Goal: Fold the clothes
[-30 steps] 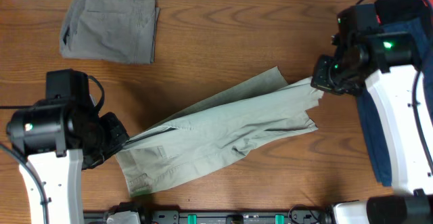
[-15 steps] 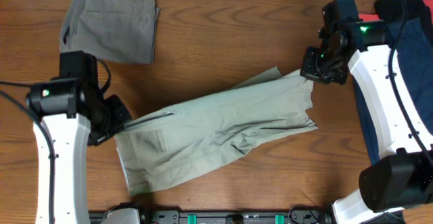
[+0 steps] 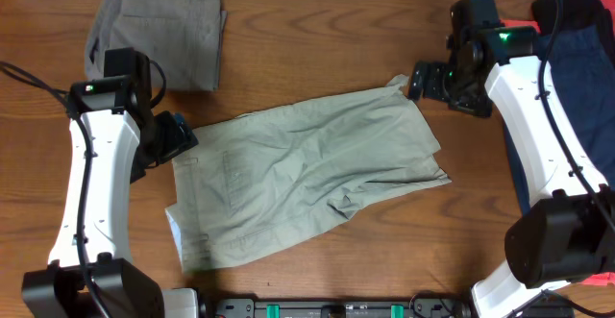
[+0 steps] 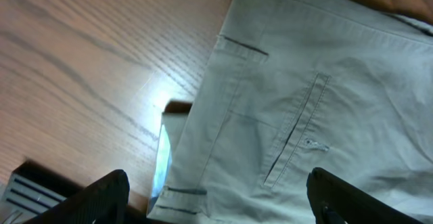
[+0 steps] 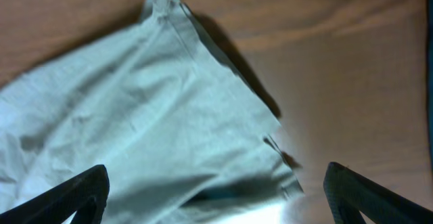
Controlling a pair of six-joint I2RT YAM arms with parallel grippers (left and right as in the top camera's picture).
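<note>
Far left: grey-olive shorts (image 3: 159, 35), folded in a stack. Left gripper (image 3: 178, 137) is just off the left edge of the khaki shorts (image 3: 307, 179), jaws wide, nothing between them. Khaki shorts lie spread and wrinkled at the centre of the table (image 3: 317, 30). Long axis tilted, near-left to far-right. Waistband end points left, pale blue lining (image 4: 162, 160) showing at its near corner; leg hems point right. Right gripper (image 3: 421, 78) at the far-right hem corner, jaws wide, empty. Navy shorts (image 3: 588, 63) at the right edge.

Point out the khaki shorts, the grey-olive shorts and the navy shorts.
khaki shorts (image 3: 307, 169), overhead view, middle of the spread fabric.
grey-olive shorts (image 3: 159, 39), overhead view, centre of the pile.
navy shorts (image 3: 588, 68), overhead view, exposed blue cloth.
</note>
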